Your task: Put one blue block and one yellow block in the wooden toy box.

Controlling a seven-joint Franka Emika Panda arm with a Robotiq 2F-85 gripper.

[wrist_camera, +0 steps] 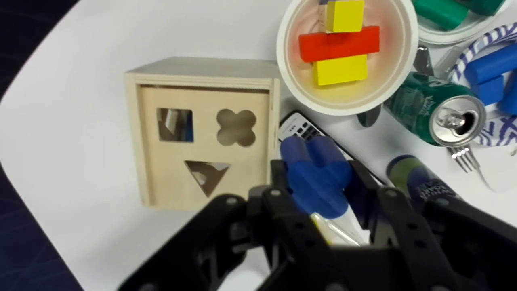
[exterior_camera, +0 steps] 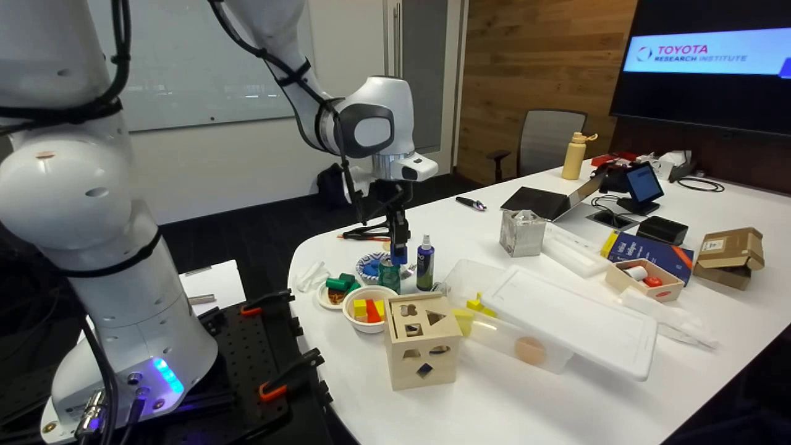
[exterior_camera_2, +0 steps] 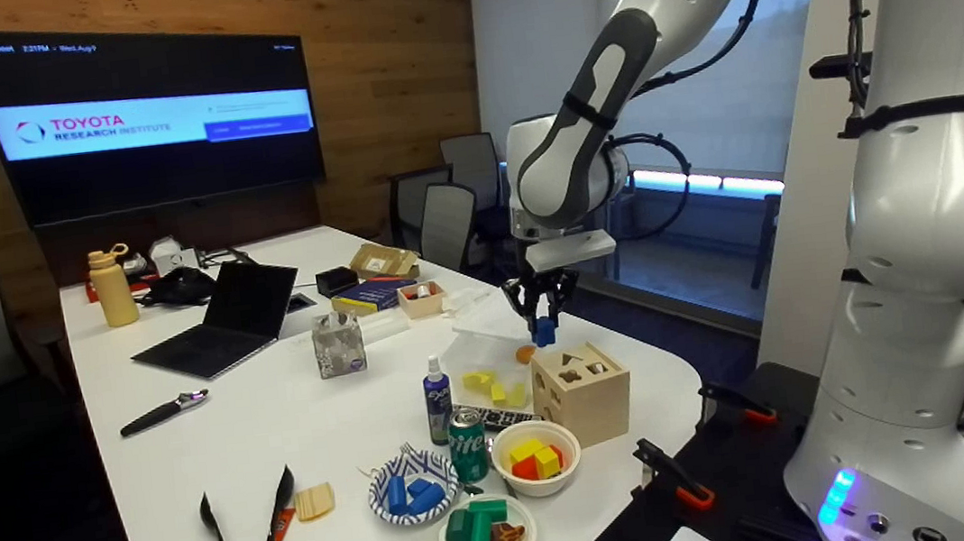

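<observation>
1. In an exterior view, the claw point(exterior_camera_2: 543, 319) is clamped on a blue block point(exterior_camera_2: 545, 333), which hangs in the air above the table point(exterior_camera_2: 310, 435). The wooden box point(exterior_camera_2: 603, 415) stands upright on the table, and the block is not in it. The step in hand looks like carrying the blue block to the box.

2. In an exterior view, a white bowl point(exterior_camera: 363, 326) sits just beside the box with yellow blocks point(exterior_camera: 359, 308) in it. The yellow half of the job seems left for afterwards.

3. In the wrist view, the blue block has rounded lobes, and the clover-shaped hole point(wrist_camera: 236, 127) in the box's top looks like its match. The block shows off to the side of that hole, in front of the remote point(wrist_camera: 301, 127). The next move probably calls for bringing it over the hole, turning it until the lobes line up, then lowering it and letting go.
</observation>
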